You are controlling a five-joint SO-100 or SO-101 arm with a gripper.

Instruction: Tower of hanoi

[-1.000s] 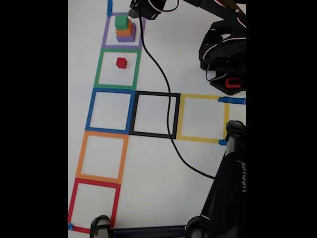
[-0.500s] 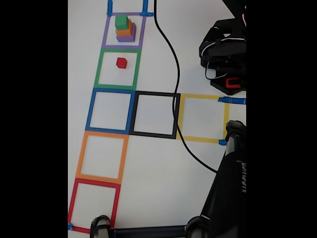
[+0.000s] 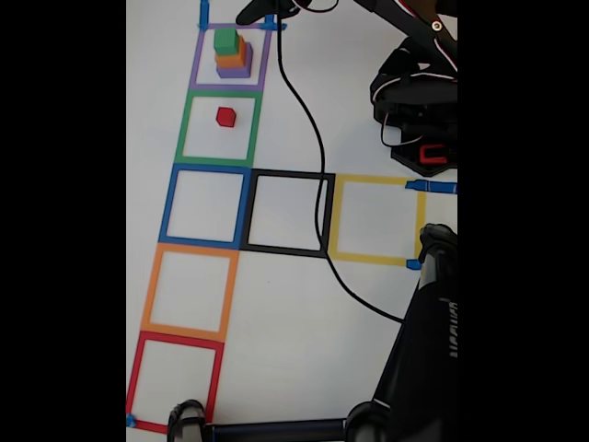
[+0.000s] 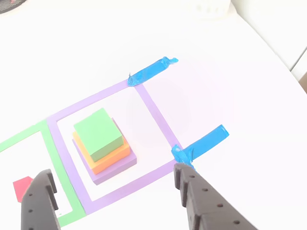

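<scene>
Tower of Hanoi, opening moves. The green cube (image 4: 97,132) sits on the orange cube (image 4: 111,158), which sits on the purple cube (image 4: 117,168), all stacked inside the purple tape square (image 4: 154,114) on the white bench (image 3: 294,313). The red cube (image 3: 225,117) lies alone in the adjoining green tape square (image 3: 217,129), well apart from the stack. Compared with half a second ago, when the arm had drawn out of the fixed view's top edge, the gripper (image 4: 115,189) has returned above the purple square; its jaws are spread wide and empty, straddling the stack as seen from the other view. The cubes themselves have not shifted. Judged from this, the green cube is the likely next pick.
</scene>
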